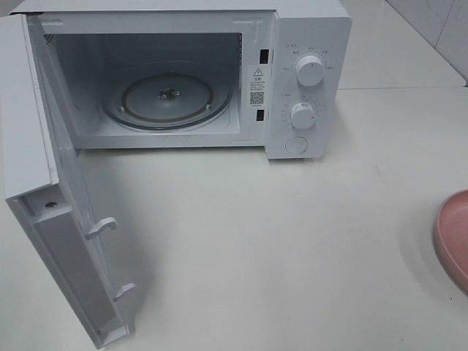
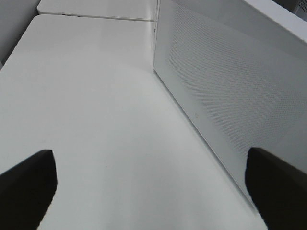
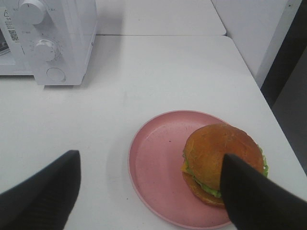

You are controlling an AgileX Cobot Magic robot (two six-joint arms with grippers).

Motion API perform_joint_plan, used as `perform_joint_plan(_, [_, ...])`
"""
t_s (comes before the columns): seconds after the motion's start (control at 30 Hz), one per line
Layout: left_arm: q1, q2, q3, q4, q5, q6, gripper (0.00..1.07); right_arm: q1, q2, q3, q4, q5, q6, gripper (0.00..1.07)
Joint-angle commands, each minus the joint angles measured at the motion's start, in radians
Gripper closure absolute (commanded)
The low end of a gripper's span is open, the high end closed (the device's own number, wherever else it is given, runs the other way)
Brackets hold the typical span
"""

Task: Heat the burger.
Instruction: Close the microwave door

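Note:
The burger (image 3: 216, 148), with a golden-brown bun, green lettuce and yellow cheese, sits on one side of a round pink plate (image 3: 158, 184) in the right wrist view. My right gripper (image 3: 149, 160) hangs open over the plate with nothing between its fingers, and one dark finger (image 3: 254, 196) covers part of the burger. Only the plate's edge (image 1: 455, 234) shows at the far right of the high view, where the burger is out of frame. My left gripper (image 2: 149, 163) is open and empty over bare table beside the microwave door (image 2: 230, 81). Neither gripper appears in the high view.
The white microwave (image 1: 307, 73) stands at the back with its door (image 1: 44, 183) swung wide open to the left. A glass turntable (image 1: 168, 99) lies inside. Two knobs and a round button are on its right panel (image 3: 45, 48). The table edge runs just right of the plate.

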Motion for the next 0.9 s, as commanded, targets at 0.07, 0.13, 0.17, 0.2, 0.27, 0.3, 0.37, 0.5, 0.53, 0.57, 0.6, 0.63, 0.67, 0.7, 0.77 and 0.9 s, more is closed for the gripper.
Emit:
perform_joint_plan(0.07, [0.002,-0.009,0.004,-0.001,-0.012,-0.009,0.07,-0.005,-0.025,0.001,-0.001,0.0,-0.015,0.33])
perform_joint_plan(0.13, [0.002,-0.009,0.004,0.0,-0.012,-0.012,0.07,-0.005,-0.025,0.001,-0.001,0.0,-0.015,0.33])
perform_joint_plan(0.17, [0.002,-0.009,0.004,0.0,-0.012,-0.012,0.07,-0.005,-0.025,0.001,-0.001,0.0,-0.015,0.33])
perform_joint_plan(0.2, [0.002,-0.009,0.004,-0.002,-0.012,-0.018,0.07,-0.005,-0.025,0.001,-0.001,0.0,-0.015,0.33])
perform_joint_plan(0.27, [0.002,-0.009,0.004,-0.007,-0.012,-0.018,0.07,-0.005,-0.025,0.001,-0.001,0.0,-0.015,0.33])
perform_joint_plan(0.3, [0.002,-0.009,0.004,-0.019,-0.014,-0.018,0.07,-0.005,-0.025,0.001,-0.001,0.0,-0.015,0.33])
perform_joint_plan(0.37, [0.002,-0.005,0.004,-0.029,-0.016,-0.018,0.07,-0.005,-0.025,0.001,-0.001,0.0,-0.015,0.33])
perform_joint_plan(0.5, [0.002,0.014,0.001,-0.048,-0.022,-0.018,0.07,-0.005,-0.025,0.001,-0.001,0.0,-0.015,0.33])
perform_joint_plan(0.53, [0.002,0.034,-0.006,-0.054,-0.028,-0.018,0.08,-0.005,-0.025,0.001,-0.001,0.0,-0.015,0.33])
perform_joint_plan(0.57, [0.002,0.044,-0.007,-0.053,-0.035,-0.012,0.09,-0.005,-0.025,0.001,-0.001,0.0,-0.015,0.33])
perform_joint_plan(0.6, [0.002,0.044,-0.007,-0.053,-0.035,-0.012,0.09,-0.005,-0.025,0.001,-0.001,0.0,-0.015,0.33])
perform_joint_plan(0.63, [0.002,0.075,-0.014,-0.053,-0.051,-0.018,0.12,-0.005,-0.025,0.001,-0.001,0.0,-0.015,0.33])
perform_joint_plan(0.67, [0.002,0.086,-0.018,-0.054,-0.06,-0.018,0.13,-0.005,-0.025,0.001,-0.001,0.0,-0.015,0.33])
perform_joint_plan(0.7, [0.002,0.086,-0.018,-0.054,-0.06,-0.018,0.13,-0.005,-0.025,0.001,-0.001,0.0,-0.015,0.33])
perform_joint_plan(0.77, [0.002,0.116,-0.022,-0.059,-0.088,-0.018,0.17,-0.005,-0.025,0.001,-0.001,0.0,-0.015,0.33])
perform_joint_plan(0.9, [0.002,0.2,-0.021,-0.049,-0.152,-0.012,0.33,-0.005,-0.025,0.001,-0.001,0.0,-0.015,0.33])
